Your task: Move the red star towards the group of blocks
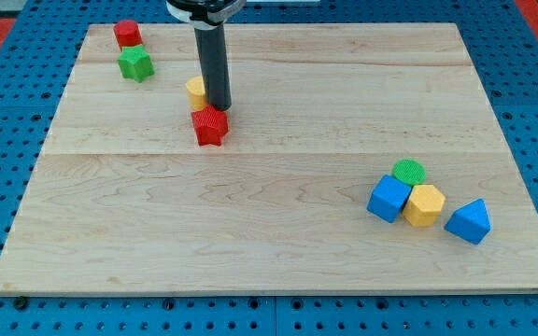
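At the view's upper left corner of the desk point(250, 233), a red block point(127, 34), cylindrical, sits just above a green star point(135, 63); the two are near each other but apart.

Further right, in the upper middle, a yellow block point(195, 91) peeks out from behind the rod, its shape mostly hidden. The rod stands upright, coming straight down from the arm's mount at the view's top edge, and my tip point(218, 106) rests at the upper edge of the red star point(211, 125), touching it or nearly so, with the yellow block just to the tip's left. The arm carries no jaws, only this rod, so nothing is grasped. The red star lies flat, just below the tip; it has no clear long axis, and one point faces the view's top.

Well apart, at the lower right, lies the group: a blue cube point(389, 198), a green round block point(408, 172) behind it, a yellow block point(425, 204) touching both, and a blue triangular block point(468, 221) just beside.
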Robot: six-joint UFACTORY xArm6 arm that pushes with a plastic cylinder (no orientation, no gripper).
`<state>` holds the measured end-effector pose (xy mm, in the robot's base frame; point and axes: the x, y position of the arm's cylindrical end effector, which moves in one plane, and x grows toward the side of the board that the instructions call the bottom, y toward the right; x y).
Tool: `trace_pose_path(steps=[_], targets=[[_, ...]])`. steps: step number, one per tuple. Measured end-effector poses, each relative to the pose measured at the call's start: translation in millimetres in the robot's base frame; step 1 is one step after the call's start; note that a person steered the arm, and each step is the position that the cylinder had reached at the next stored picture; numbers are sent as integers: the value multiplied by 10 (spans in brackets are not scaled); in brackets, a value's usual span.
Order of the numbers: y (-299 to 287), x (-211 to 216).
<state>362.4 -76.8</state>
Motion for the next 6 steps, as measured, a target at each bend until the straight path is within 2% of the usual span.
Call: trace_pose_path(steps=[1,2,4,5,6], targets=[[-266,177],[-294,438],[-577,605],[27,715],[901,714]])
